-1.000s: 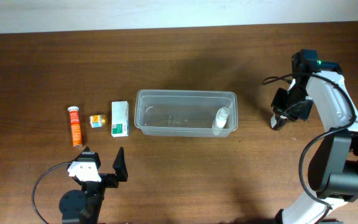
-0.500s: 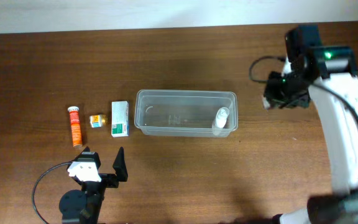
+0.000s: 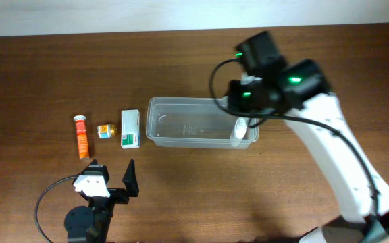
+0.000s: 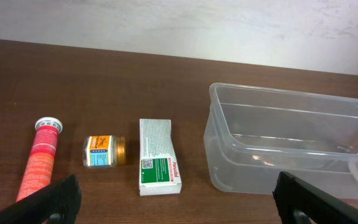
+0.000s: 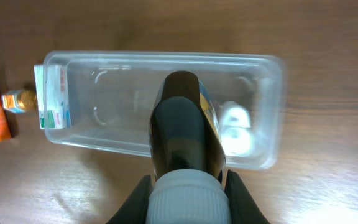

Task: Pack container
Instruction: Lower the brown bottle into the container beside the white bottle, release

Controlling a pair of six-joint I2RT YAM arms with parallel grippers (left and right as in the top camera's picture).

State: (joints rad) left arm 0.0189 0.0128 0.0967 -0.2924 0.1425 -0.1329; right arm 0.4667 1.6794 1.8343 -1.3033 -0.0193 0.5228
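While the left gripper (image 3: 112, 172) sits at the near table edge, fingers spread wide and empty, the work is on the right side. Just beyond it, mid-table left, in a row: one orange tube (image 3: 81, 137), one small jar (image 3: 105, 131), one white-and-green carton (image 3: 130, 128). All three are outside, the carton just beside the container (image 3: 188, 125). One container, mid-table, with one white bottle (image 3: 240, 128) at its right end. Above it the right gripper (image 5: 188, 202) is clamped on one dark bottle (image 5: 182, 130), white cap between the fingers, over the middle-right of the tub. Step looks like drop-off of a second item. Next move likely needs lowering onto bare floor left of the white bottle, no bump, then release. Three items left to pack.
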